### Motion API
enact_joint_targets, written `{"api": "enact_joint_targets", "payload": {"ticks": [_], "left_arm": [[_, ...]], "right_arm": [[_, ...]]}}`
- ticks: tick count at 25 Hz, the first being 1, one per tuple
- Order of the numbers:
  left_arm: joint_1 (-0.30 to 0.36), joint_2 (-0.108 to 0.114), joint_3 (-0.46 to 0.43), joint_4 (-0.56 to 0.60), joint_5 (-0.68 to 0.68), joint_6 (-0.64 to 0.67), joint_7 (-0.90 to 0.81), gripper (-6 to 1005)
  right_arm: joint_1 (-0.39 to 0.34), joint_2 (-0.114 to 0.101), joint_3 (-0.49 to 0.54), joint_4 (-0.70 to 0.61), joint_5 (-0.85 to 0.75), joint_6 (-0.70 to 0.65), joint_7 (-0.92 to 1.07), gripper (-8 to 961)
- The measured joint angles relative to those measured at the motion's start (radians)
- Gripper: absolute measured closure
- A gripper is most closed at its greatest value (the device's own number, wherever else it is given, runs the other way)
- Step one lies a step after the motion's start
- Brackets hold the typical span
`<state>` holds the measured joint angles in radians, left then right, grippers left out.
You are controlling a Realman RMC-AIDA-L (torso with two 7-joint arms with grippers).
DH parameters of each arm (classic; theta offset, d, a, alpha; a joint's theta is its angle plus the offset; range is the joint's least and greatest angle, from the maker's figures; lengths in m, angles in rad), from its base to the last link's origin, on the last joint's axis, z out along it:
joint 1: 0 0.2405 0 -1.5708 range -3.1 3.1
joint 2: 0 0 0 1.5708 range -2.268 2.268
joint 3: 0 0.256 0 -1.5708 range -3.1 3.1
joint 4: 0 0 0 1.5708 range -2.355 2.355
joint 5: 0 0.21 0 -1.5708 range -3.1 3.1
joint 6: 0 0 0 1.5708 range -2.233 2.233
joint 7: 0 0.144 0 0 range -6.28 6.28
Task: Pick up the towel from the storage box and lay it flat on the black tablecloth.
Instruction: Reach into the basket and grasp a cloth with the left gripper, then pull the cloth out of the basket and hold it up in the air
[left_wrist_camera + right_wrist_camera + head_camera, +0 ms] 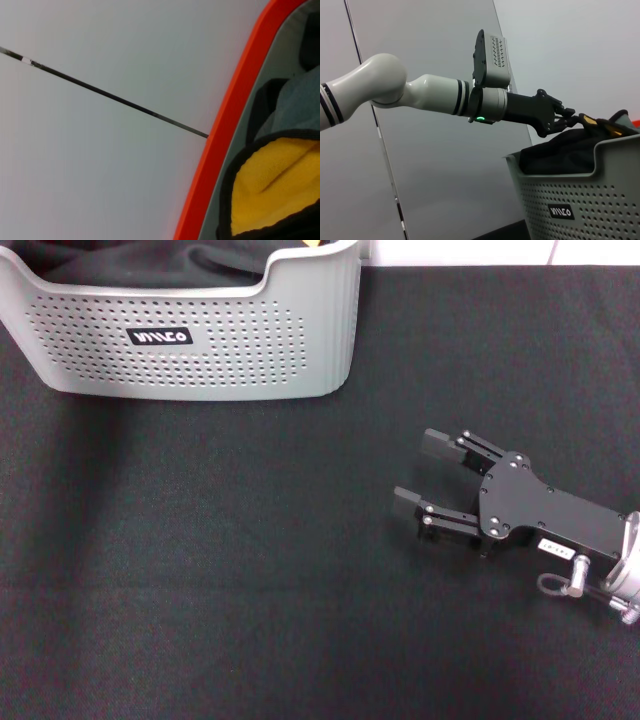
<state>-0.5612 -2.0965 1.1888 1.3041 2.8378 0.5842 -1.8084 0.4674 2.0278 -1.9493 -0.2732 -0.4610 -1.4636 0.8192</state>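
Head view: looks steeply down on black tablecloth [250, 620], storage box [200, 340] at far edge. Left wrist view: very close over box contents, towel [275, 185] fills corner, pale wall behind. Right wrist view: low, near tablecloth level, faces box [580, 200] side-on; shares box with head view.

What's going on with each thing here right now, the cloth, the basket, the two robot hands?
towel: bunched in the basket, not laid out.
storage box: upright on the cloth, holding fabric.
black tablecloth: spread flat.
left tool: reaching over the basket, closing on the towel's edge.
right tool: open, low over the tablecloth, empty.
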Motion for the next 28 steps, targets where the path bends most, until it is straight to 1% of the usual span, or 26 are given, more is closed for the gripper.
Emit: {"api": "enact_joint_targets", "payload": {"ticks": [4, 8, 10, 15, 17, 18, 20, 22, 23, 25, 26, 28], "left_arm": [[0.004, -0.002, 0.001, 0.002, -0.001, 0.000, -0.006, 769], [0.013, -0.005, 0.008, 0.024, -0.002, 0.001, -0.041, 871], [0.022, -0.005, 0.021, 0.046, -0.003, 0.003, -0.074, 922], [0.050, -0.005, 0.044, 0.104, -0.007, 0.005, -0.154, 981], [0.081, -0.005, 0.058, 0.156, -0.042, 0.006, -0.196, 981], [0.101, -0.004, 0.065, 0.189, -0.076, 0.007, -0.208, 981], [0.151, -0.002, 0.079, 0.273, -0.189, 0.007, -0.209, 981], [0.208, 0.001, 0.092, 0.367, -0.346, 0.012, -0.189, 981], [0.238, 0.002, 0.100, 0.419, -0.430, 0.023, -0.172, 981], [0.282, 0.002, 0.107, 0.498, -0.547, 0.055, -0.144, 981], [0.295, 0.002, 0.108, 0.520, -0.581, 0.068, -0.135, 981], [0.330, 0.003, 0.102, 0.588, -0.711, 0.125, -0.121, 981]], "right_arm": [[0.000, 0.000, 0.002, 0.000, 0.000, -0.002, 0.000, 84], [0.000, 0.000, 0.002, 0.000, 0.000, -0.003, 0.000, 84], [0.000, 0.000, 0.003, 0.000, 0.001, -0.004, 0.000, 84], [0.000, 0.000, 0.004, 0.000, 0.003, -0.008, 0.000, 84], [-0.004, -0.001, 0.005, 0.000, 0.004, -0.019, 0.000, 84], [-0.006, -0.002, 0.008, 0.000, 0.004, -0.027, 0.000, 84], [-0.015, -0.004, 0.022, 0.000, 0.005, -0.061, 0.000, 84], [-0.025, -0.005, 0.045, 0.000, 0.005, -0.112, -0.011, 84], [-0.029, -0.006, 0.055, 0.000, 0.005, -0.135, -0.019, 84], [-0.038, -0.006, 0.085, 0.000, 0.006, -0.192, -0.062, 85], [-0.042, -0.006, 0.097, -0.003, 0.006, -0.215, -0.095, 85], [-0.048, -0.005, 0.107, -0.019, 0.005, -0.229, -0.160, 85]]}}
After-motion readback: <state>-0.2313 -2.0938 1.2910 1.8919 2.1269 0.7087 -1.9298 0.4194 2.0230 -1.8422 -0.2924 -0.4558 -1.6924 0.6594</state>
